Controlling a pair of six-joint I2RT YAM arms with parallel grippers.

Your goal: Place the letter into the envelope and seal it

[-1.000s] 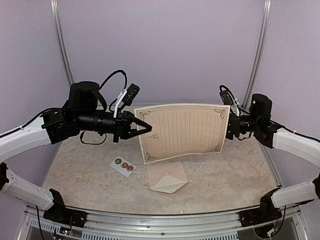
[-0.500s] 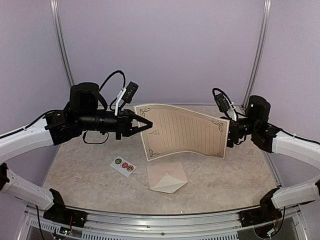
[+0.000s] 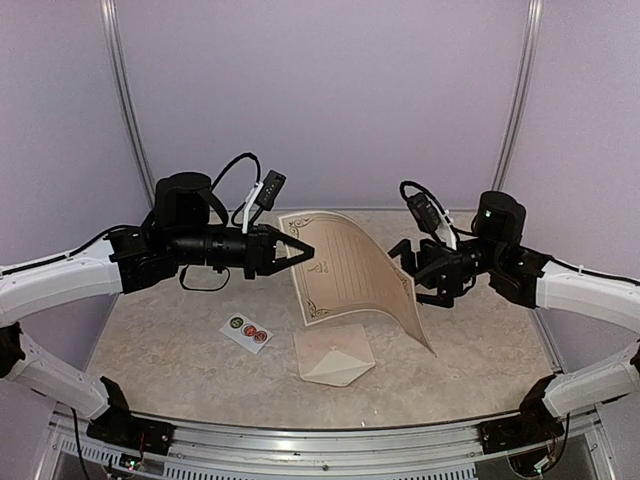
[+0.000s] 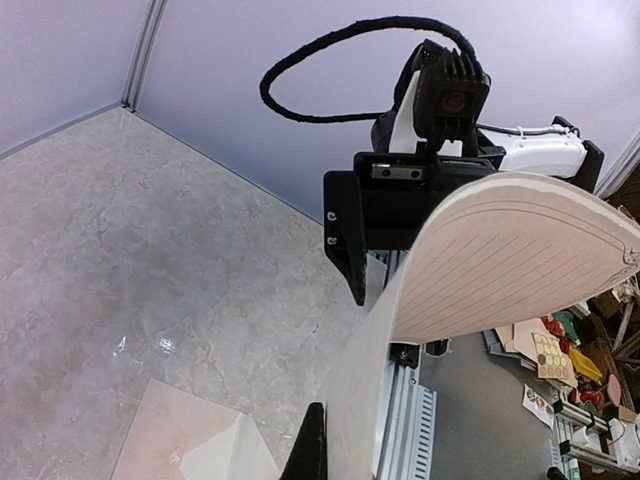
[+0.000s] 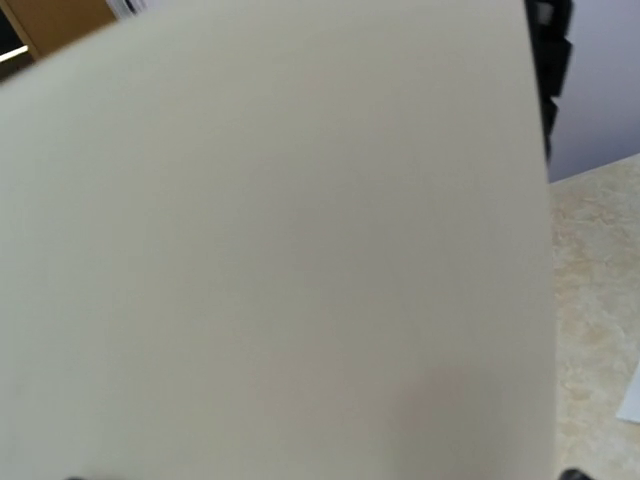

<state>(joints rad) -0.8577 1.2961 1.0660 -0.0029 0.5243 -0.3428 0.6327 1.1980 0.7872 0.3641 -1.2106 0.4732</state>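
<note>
**letter aloft in left end effector**

the left end effector (image 3: 298,250) is clamped on the letter (image 3: 350,270) at its edge. the sheet curves across the right end effector (image 3: 410,272), whose fingers are spread apart behind it. the envelope (image 3: 335,357) lies on the table (image 3: 160,330) below them.

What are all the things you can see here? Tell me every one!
letter: one, cream with a dark border, bent in the air between the two grippers
envelope: one, pale cream-pink, flat on the table below the letter
sticker strip: one, white with round stickers, on the table left of the envelope
table: one, beige marble pattern, under everything
walls: pale purple, behind and beside the table
left gripper: one, black, pinching the letter's left edge
right gripper: one, black, at the letter's right part; grip unclear
</note>
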